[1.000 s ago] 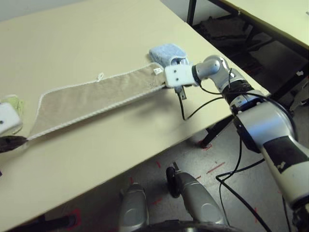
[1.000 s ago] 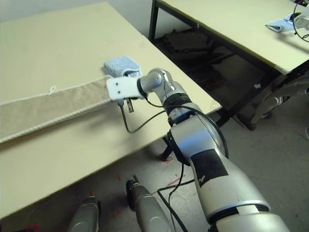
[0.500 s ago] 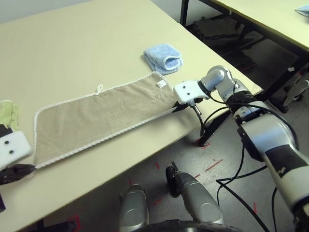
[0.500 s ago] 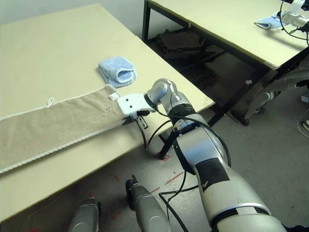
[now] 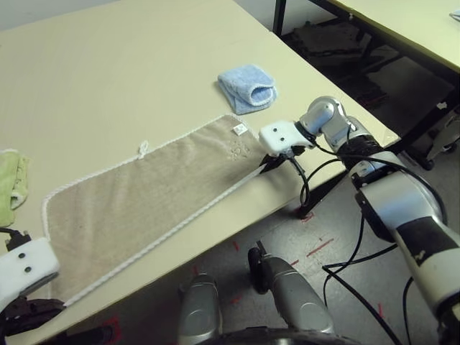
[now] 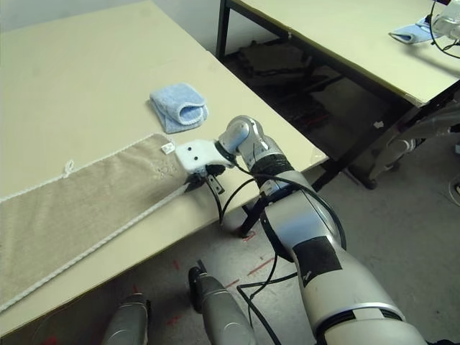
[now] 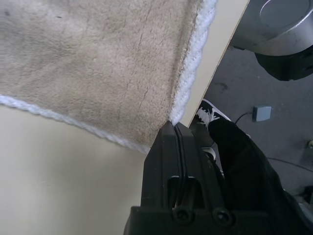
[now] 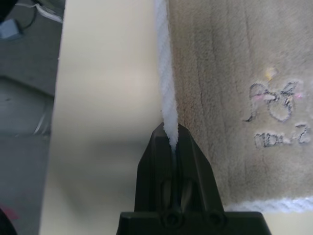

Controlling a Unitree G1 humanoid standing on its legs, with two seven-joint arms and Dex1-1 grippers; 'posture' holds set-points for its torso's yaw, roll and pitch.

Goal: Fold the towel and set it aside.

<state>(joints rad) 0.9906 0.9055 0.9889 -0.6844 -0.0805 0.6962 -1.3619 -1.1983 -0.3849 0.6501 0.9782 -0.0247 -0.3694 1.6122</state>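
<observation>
From the left eye view, the beige terry towel with white scalloped edging (image 5: 144, 201) lies flat as a long strip running slantwise along the near edge of the pale wooden table (image 5: 108, 79), one end at the table's near right corner, the other toward its near left edge. The right gripper (image 5: 267, 164) pinches the towel's corner at the near right end, its white housing just above the cloth. The left gripper (image 5: 32, 310) sits at the towel's near left corner. A small rolled light-blue towel (image 5: 248, 88) rests near the table's right edge, apart from the beige one, and a lime-green cloth (image 5: 11, 185) lies at the left edge. In the left wrist view, the left gripper's black fingers (image 7: 168, 156) are pressed together on the towel's corner at the table's edge. In the right wrist view, the right gripper's fingers (image 8: 166, 156) clamp the white edging, beside the embroidered logo (image 8: 274, 103).
</observation>
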